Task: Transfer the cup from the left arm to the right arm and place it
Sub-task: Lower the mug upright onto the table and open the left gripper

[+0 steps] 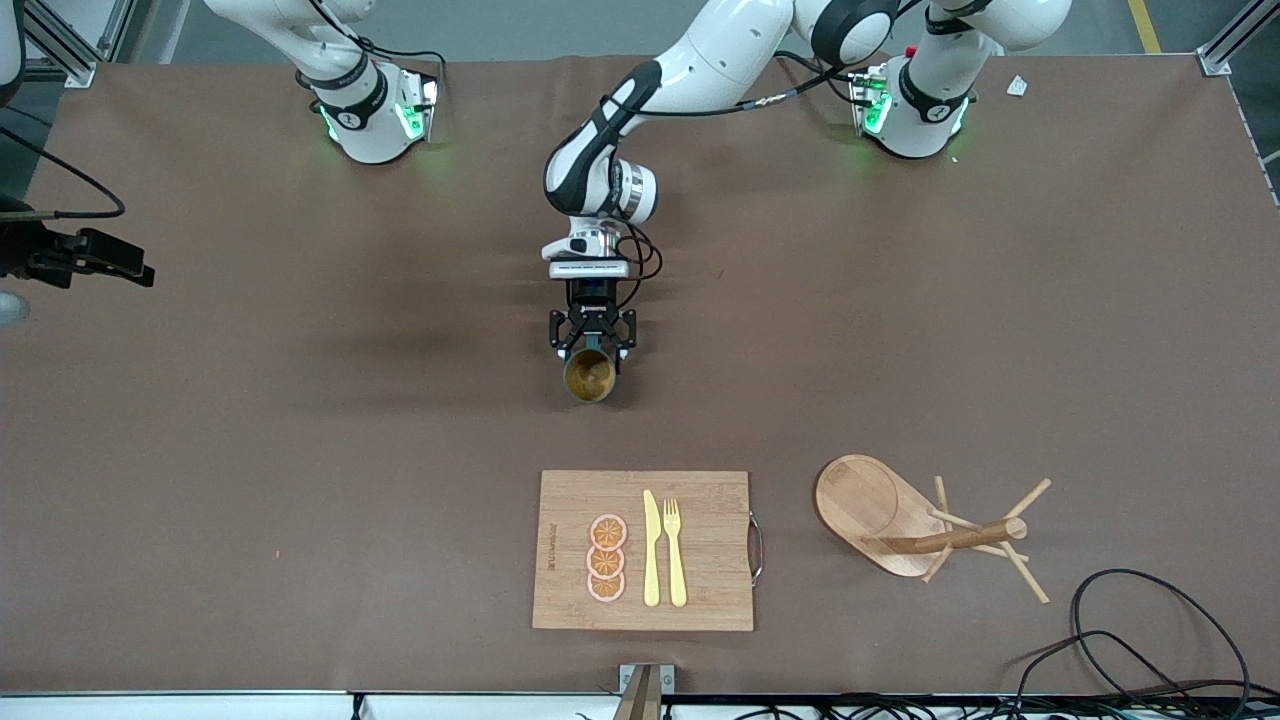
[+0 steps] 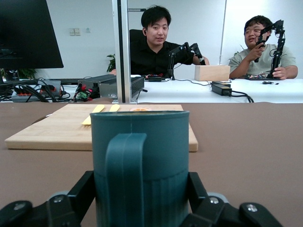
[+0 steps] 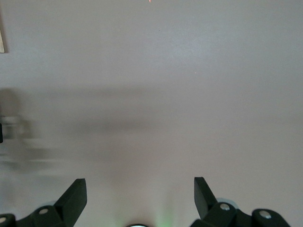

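- Nearest to the front camera I see the cutting board (image 1: 700, 500) with a yellow knife (image 1: 651, 548), a yellow fork (image 1: 675, 552) and three orange slices (image 1: 606, 557); beside it, toward the left arm's end of the table, lies the wooden peg rack (image 1: 925, 530). I judge these take no part in the handover.
- Farther from the camera than the board, over the middle of the table (image 1: 300, 450), the left gripper (image 1: 591, 340) pinches the cup (image 1: 590, 376). The cup hangs upright; I cannot tell whether it touches the table.
- In the left wrist view the fingers (image 2: 78, 198) press on both sides of the cup and the handle (image 2: 125, 175) points back toward the wrist.
- The cup is dark teal with ribbed sides, and its yellowish-tan inside shows from above.
- The right gripper (image 3: 139, 189) is spread wide and holds nothing. It waits over bare table at the right arm's end, well apart from the cup.
- My judgement: the cup's free side faces away from the left wrist, so the right arm must travel toward the middle and take it from there.
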Available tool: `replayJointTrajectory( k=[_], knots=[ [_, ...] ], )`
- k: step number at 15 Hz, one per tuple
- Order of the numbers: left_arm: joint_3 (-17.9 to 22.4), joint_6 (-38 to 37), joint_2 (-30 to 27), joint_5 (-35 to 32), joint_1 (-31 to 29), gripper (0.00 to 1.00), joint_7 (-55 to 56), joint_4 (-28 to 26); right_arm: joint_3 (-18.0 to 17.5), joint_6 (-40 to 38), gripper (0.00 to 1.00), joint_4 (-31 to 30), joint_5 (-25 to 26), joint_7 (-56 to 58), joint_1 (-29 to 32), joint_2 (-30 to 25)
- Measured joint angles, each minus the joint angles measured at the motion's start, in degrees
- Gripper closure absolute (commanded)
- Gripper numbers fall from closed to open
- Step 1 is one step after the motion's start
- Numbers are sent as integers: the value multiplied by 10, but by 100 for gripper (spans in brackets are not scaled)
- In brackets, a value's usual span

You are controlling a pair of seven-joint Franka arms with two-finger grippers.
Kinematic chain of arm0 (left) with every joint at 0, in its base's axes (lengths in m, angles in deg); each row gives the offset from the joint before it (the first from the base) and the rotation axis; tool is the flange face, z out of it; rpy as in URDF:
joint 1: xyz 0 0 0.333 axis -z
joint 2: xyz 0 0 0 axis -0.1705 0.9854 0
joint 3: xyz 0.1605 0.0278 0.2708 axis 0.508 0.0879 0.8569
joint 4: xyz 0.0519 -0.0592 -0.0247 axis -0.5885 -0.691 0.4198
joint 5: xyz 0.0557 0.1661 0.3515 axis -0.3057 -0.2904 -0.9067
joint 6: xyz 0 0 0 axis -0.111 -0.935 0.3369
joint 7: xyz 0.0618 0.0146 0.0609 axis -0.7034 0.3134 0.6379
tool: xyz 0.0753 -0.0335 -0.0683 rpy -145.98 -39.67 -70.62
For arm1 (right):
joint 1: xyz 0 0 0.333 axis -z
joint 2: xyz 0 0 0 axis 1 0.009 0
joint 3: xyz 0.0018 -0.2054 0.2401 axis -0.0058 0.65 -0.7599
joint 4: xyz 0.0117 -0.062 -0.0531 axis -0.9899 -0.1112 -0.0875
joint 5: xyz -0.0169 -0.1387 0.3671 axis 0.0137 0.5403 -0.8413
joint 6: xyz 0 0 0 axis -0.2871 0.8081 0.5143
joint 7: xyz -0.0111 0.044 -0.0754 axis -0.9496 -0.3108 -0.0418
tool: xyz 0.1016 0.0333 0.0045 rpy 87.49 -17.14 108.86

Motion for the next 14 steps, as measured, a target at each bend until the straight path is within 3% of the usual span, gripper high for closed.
replayJointTrajectory(
  k=[4,10,14],
  knots=[
    [0,-19,9,-3,11,0,24,0,0,-4,0,0,0,-1,0,0],
    [-23,-44,12,7,31,0,62,0,-6,-17,0,0,0,-57,-2,0],
    [-62,-75,8,73,34,0,64,10,-10,-17,0,0,-1,-66,-11,0]
  ],
)
